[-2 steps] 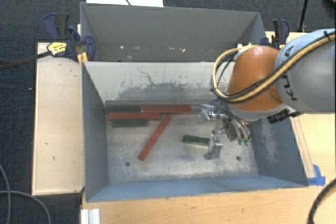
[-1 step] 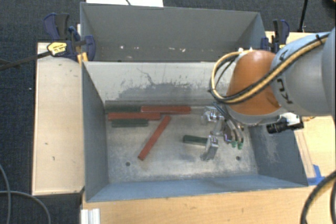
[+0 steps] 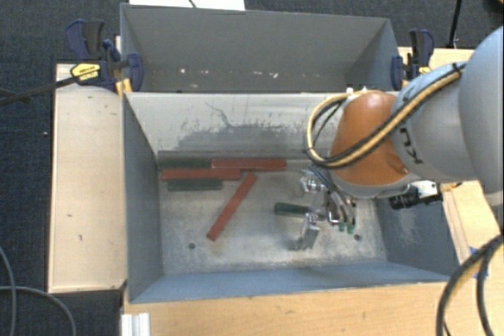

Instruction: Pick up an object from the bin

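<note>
Grey bin [image 3: 140, 201], red-brown stick [image 3: 232, 206], green bar [image 3: 193, 185]

In the bin [image 3: 143, 208], a slanted bar [image 3: 232, 206] lies left of the gripper [image 3: 309, 236].

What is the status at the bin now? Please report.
Gripper low over bin floor, right of middle. Short dark green bar just beside it, left side; not seen held. Red-brown sticks and long green bars lie farther left, apart.
</note>
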Available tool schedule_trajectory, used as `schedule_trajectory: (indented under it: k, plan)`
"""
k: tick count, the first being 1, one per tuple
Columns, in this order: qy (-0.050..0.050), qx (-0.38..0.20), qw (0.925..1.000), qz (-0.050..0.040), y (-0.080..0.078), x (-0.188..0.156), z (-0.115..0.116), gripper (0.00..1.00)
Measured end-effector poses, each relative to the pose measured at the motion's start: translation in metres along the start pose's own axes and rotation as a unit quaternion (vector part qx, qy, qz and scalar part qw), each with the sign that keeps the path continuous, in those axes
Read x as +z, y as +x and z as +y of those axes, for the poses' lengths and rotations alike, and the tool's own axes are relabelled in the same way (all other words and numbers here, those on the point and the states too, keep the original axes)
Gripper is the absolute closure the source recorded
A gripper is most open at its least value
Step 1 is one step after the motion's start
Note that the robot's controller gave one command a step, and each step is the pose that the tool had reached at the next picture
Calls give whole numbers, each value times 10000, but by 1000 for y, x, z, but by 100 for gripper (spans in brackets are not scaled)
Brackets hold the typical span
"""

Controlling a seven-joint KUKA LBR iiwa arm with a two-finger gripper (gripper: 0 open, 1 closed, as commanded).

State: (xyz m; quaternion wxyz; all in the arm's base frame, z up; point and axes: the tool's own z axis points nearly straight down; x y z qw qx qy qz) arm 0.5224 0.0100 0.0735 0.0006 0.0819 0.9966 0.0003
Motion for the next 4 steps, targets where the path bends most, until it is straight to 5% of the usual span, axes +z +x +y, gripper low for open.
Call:
schedule_trajectory:
  k: [1, 4]
  plan:
    - [4, 1311, 9914, 15, 22, 3, 4, 100]
    - [22, 1300, 9915, 57, 25, -19, 3, 100]
